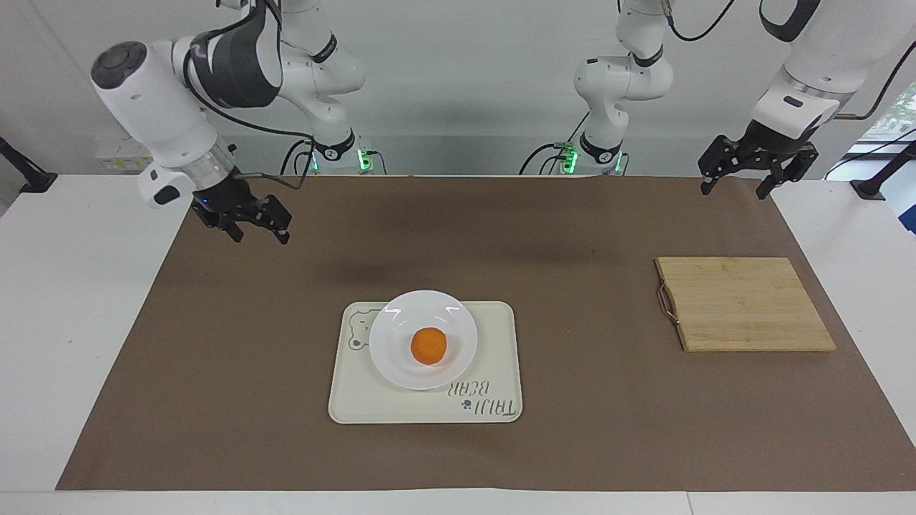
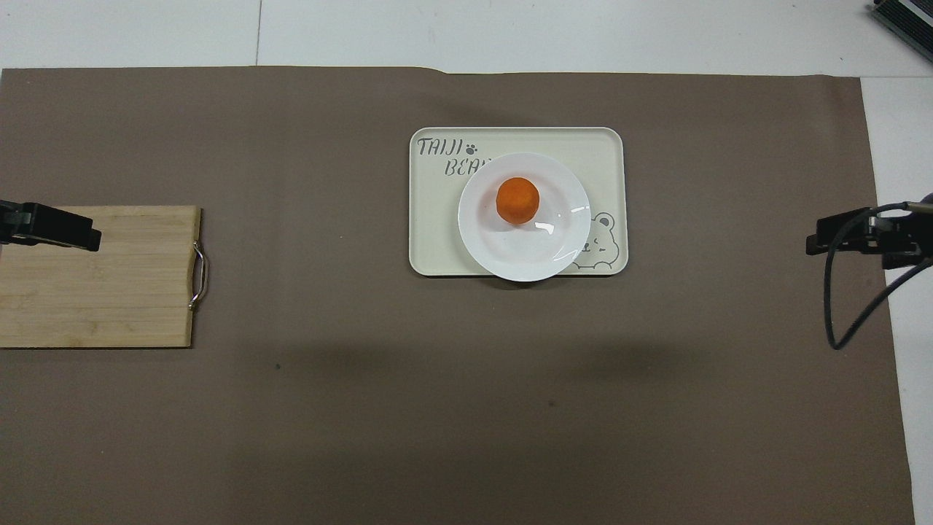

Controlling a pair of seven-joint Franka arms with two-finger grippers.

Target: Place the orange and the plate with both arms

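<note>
The right arm's black two-finger gripper [image 1: 261, 230] hangs over the brown mat's edge, jaws spread, empty. The small round orange [image 1: 429, 345] sits on the glossy white plate [image 1: 390, 343], on the cream rectangular tray [image 1: 494, 343]. The left arm's black gripper [image 1: 737, 187] hangs with jaws wide, empty, above the mat near the bamboo cutting board [image 1: 744, 304].

In the overhead view the cutting board [image 2: 98, 275] runs off the picture's edge at the left arm's end of the table, so its full length is not shown. There only the tips of the left gripper [image 2: 51, 226] and the right gripper [image 2: 867, 235] show; the rest is cut off. The plate [image 2: 523, 216] covers the end of the lettering on the tray [image 2: 430, 219] and part of its bear drawing.
</note>
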